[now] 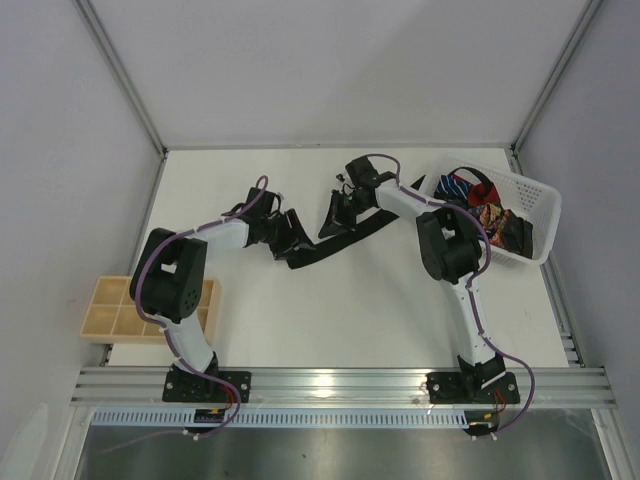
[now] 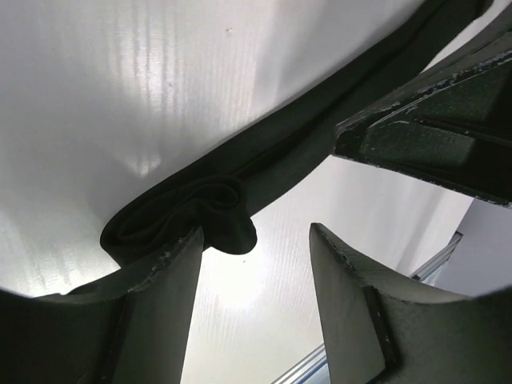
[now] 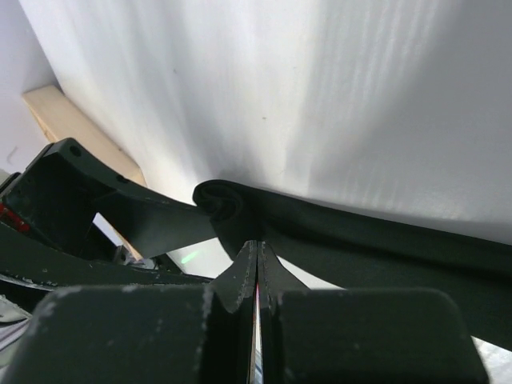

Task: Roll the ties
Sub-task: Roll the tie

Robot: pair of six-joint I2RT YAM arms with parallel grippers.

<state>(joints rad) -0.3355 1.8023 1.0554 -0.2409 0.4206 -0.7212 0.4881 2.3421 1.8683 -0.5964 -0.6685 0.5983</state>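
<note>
A plain black tie (image 1: 385, 228) lies slantwise across the middle of the table, and its lower left end is curled into a small loose roll (image 2: 210, 210). My left gripper (image 2: 256, 232) is open beside that roll, with one finger (image 2: 172, 280) against it and nothing between the jaws. My right gripper (image 3: 258, 244) is shut, its tips touching the tie just behind the rolled end (image 3: 222, 200). In the top view the left gripper (image 1: 295, 245) and the right gripper (image 1: 333, 222) stand close together over the tie's left part. More ties, striped (image 1: 456, 186), red (image 1: 487, 192) and patterned (image 1: 493, 218), lie in the basket.
A white lattice basket (image 1: 535, 205) stands at the right rear of the table. A wooden compartment tray (image 1: 110, 310) sits at the left edge, beside the left arm. Grey walls enclose the table at the back and on both sides.
</note>
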